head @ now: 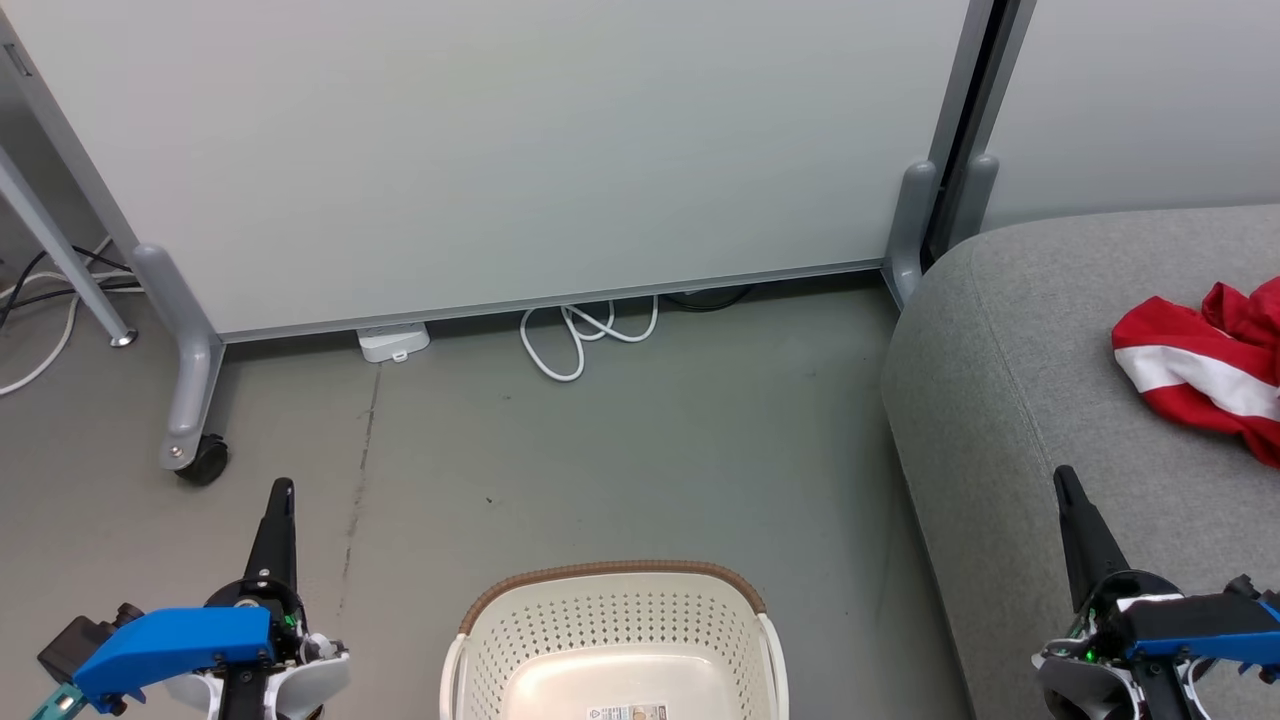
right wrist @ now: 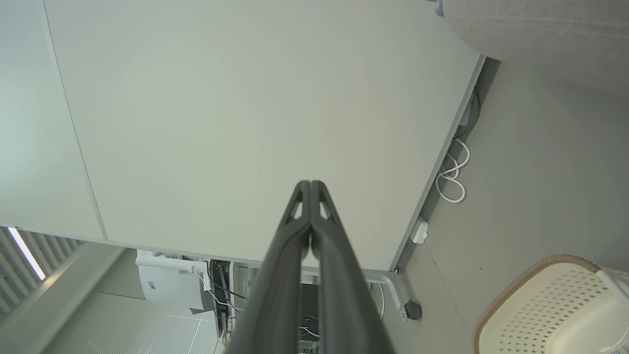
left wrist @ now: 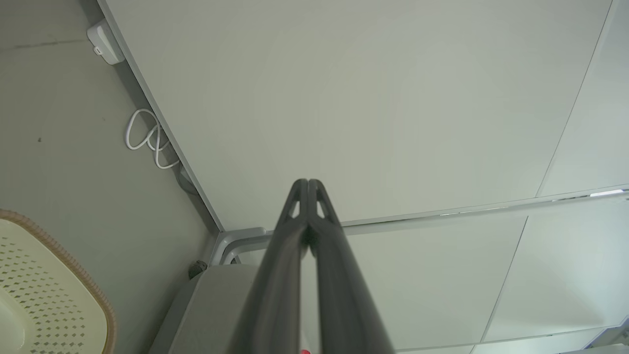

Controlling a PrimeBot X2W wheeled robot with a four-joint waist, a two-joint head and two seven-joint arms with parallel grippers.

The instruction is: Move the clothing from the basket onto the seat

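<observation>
The red-and-white clothing [head: 1205, 365] lies crumpled on the grey seat [head: 1010, 420], well in from its rounded corner and its floor-side edge. Whether it is 1 garment or 2 cannot be told. The basket [head: 612, 625] stands on the floor [head: 650, 450] near the seat's edge, its pale bottom showing with a label on it. The left gripper [head: 283, 488] hangs over the floor, apart from the basket's rim, jaws pressed together on nothing. The right gripper [head: 1063, 474] shows against the seat near its edge, short of the clothing, jaws likewise closed tight and holding nothing.
</observation>
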